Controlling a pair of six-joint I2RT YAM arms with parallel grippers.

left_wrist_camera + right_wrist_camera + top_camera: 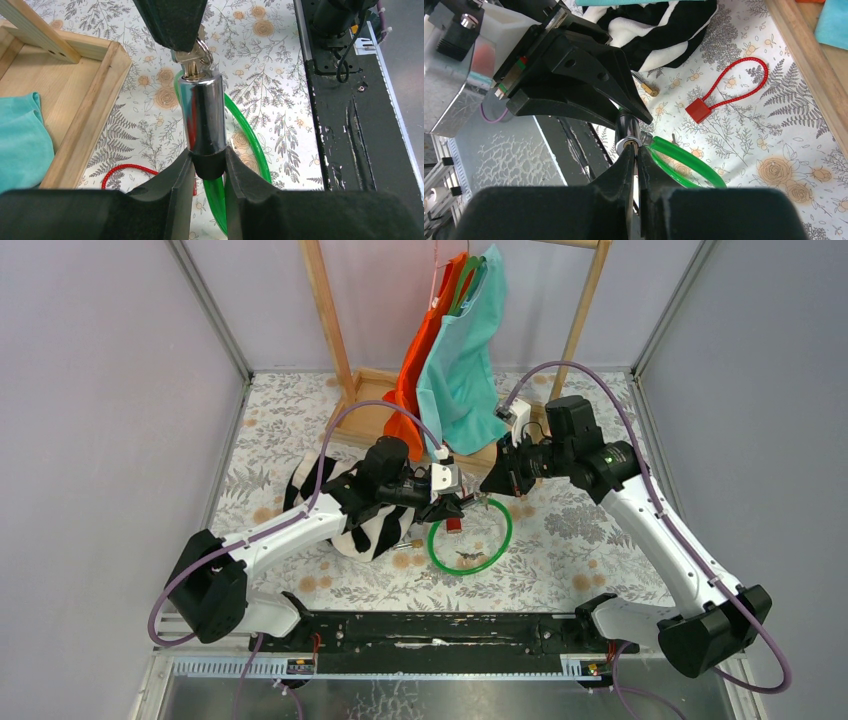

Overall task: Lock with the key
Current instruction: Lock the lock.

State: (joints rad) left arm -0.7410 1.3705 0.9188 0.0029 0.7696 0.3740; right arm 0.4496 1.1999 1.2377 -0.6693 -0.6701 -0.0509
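Both claws are nearly closed: my left claw (206, 167) pinches the chrome lock barrel (202, 117) on the green cable (248, 142) — my right claw (636, 154) grips the key (191, 60) seated in its end, above the tabletop (260, 55).

Top camera looks down over the floral-patterned table (575, 540); both wrist cameras, close and facing each other, share the chrome cylinder lock (202, 117).

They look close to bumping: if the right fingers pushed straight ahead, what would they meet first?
Most likely the shiny chrome lock cylinder, which the left fingers hold; the right fingers' silver key already sits in it.
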